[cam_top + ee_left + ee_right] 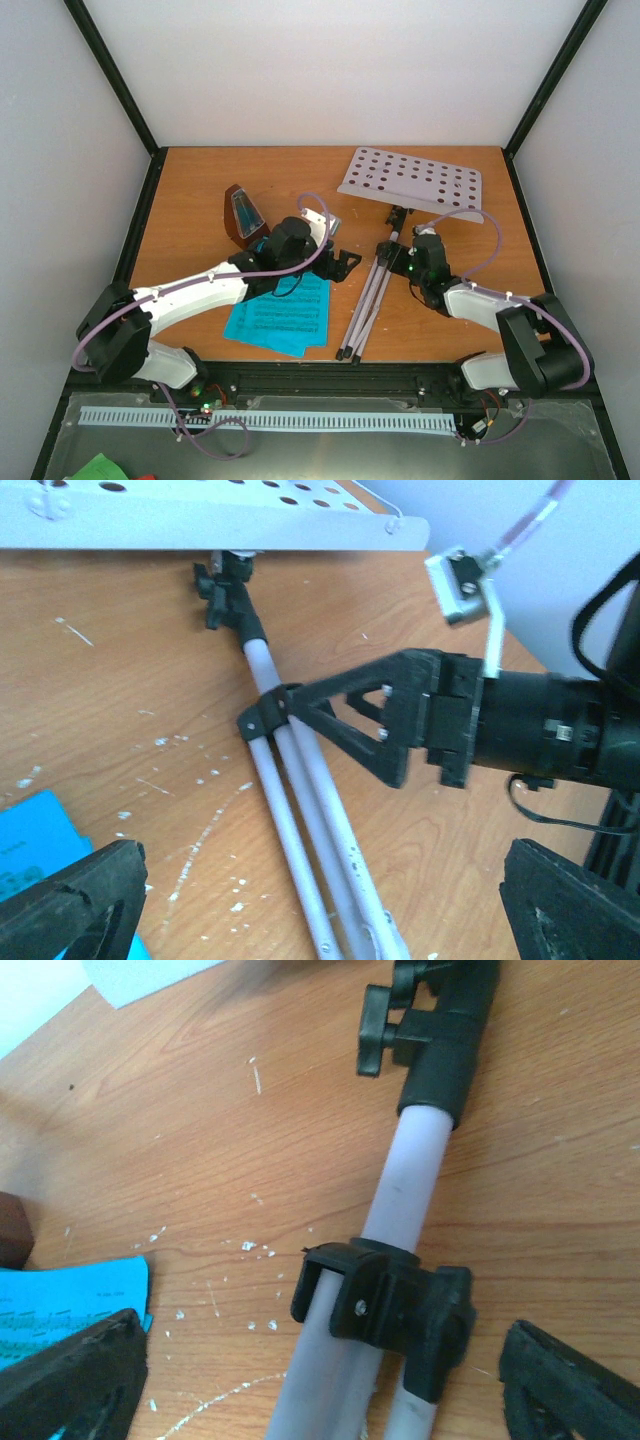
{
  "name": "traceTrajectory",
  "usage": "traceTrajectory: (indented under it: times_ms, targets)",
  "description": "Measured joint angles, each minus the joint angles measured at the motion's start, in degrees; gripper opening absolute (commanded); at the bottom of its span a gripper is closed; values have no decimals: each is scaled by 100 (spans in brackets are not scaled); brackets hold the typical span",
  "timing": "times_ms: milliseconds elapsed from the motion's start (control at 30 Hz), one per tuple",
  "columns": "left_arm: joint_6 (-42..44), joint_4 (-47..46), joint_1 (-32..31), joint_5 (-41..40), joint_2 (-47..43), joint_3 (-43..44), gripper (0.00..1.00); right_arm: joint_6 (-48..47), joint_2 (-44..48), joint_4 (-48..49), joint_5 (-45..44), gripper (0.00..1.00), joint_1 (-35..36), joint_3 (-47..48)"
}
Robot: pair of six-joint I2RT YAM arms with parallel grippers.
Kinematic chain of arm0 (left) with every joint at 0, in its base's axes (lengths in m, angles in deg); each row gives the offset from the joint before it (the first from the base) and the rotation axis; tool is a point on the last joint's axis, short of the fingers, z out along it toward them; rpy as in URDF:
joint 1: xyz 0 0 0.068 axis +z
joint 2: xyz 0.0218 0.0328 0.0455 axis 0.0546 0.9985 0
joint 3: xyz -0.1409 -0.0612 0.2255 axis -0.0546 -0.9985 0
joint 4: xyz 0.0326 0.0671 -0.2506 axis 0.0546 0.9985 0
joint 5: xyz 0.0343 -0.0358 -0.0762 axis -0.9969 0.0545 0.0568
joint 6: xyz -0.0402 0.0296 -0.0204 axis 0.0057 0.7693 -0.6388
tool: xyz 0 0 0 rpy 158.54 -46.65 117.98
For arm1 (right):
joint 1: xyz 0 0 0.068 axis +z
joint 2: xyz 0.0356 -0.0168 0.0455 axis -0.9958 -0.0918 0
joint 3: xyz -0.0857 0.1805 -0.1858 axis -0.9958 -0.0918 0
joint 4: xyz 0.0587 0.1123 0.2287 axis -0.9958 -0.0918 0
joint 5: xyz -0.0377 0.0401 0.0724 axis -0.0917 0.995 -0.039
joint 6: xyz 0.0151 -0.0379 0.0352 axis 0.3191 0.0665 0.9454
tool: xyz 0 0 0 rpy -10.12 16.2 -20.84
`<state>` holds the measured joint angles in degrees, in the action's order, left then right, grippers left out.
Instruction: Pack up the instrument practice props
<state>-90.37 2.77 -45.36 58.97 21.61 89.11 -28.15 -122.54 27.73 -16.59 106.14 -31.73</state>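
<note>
The pale silver music stand (372, 290) lies flat on the table with its legs folded. Its perforated desk (410, 180) is at the back right. My right gripper (392, 252) is open and straddles the stand's pole at the black collar (390, 1305). My left gripper (345, 262) is open and empty just left of the pole, with the legs (300, 820) below its fingers (70, 900). The dark red-brown metronome (243, 215) stands behind my left wrist. The cyan sheet-music pages (282, 312) lie under my left forearm and also show in the right wrist view (60, 1300).
Black frame posts (135, 210) and white walls close in the table on three sides. A white slotted strip (270, 418) runs along the front below the arm bases. The right arm's finger (350, 715) reaches into the left wrist view near the stand's collar.
</note>
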Motion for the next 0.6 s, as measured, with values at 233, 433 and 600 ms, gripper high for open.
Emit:
traceTrajectory:
  times_ms: [233, 433, 600]
  targets:
    - [98, 118, 501, -26, -297, -24, 99, -481, 874, -1029, -599, 100, -2, 116]
    - [286, 166, 2140, 876, -960, -72, 100, -1491, 1657, -2037, -713, 100, -179, 833]
    - [496, 476, 4030, 1735, -1502, -15, 99, -2199, 2039, -2529, -284, 100, -1027, 1681]
